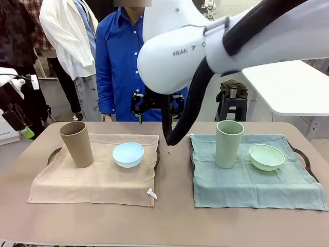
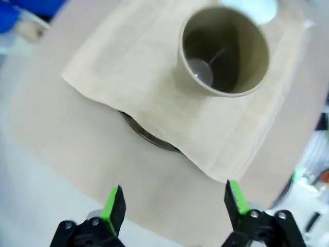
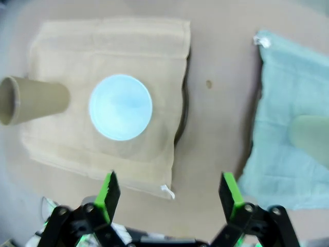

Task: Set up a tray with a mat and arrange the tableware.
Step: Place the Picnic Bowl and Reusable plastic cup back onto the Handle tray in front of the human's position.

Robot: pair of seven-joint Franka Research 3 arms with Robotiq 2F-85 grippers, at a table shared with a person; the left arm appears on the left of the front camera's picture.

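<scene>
A tan cup [image 1: 76,144] and a light blue bowl [image 1: 128,154] stand on a tan mat [image 1: 97,177] laid over a dark tray [image 1: 53,154] at the left. At the right, a pale green cup [image 1: 229,144] and a pale green bowl [image 1: 266,157] stand on a teal mat [image 1: 252,180] over a second tray [image 1: 303,154]. My right gripper [image 3: 169,193] hangs open high above the tan mat's right edge, holding nothing. My left gripper [image 2: 175,203] is open and empty, above the table beside the tan cup [image 2: 223,51] and the tray rim [image 2: 149,136].
My right arm [image 1: 205,46] reaches across the middle, high over the table. A person in a blue shirt [image 1: 118,56] stands at the far side. A bare strip of table [image 1: 175,175] lies between the two mats. A white table [image 1: 293,87] stands behind at the right.
</scene>
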